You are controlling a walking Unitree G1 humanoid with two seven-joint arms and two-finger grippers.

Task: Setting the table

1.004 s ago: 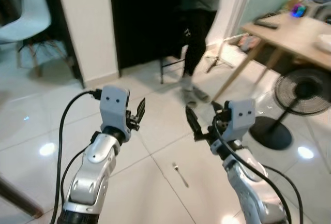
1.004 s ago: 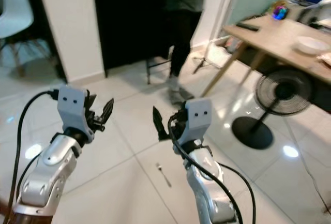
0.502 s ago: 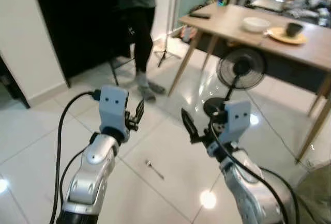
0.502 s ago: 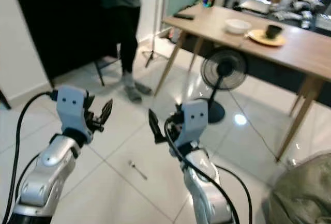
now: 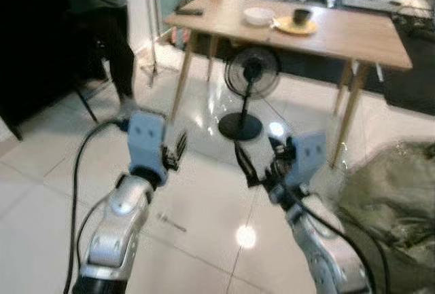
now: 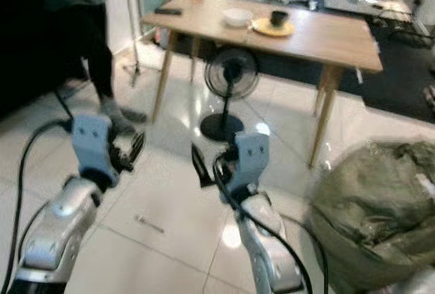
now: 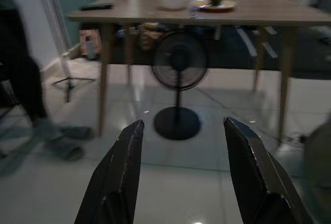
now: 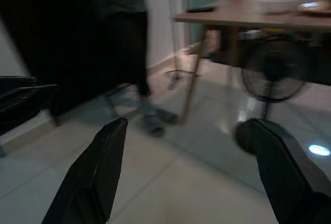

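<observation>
A long wooden table stands ahead across the tiled floor. On it sit a white bowl and a yellow plate with a dark cup on it. A small metal utensil lies on the floor below my arms. My left gripper and right gripper are raised in front of me, both open and holding nothing. The left wrist view looks between its fingers at the table and bowl. The right gripper stands wide open in its own view.
A black pedestal fan stands on the floor in front of the table. A person in dark clothes stands at the left by a thin tripod stand. A big grey-green sack lies on the floor at the right.
The camera has swung to the right, so the table and fan now sit ahead and the sack has come into view. Both arms keep the same raised, open pose.
</observation>
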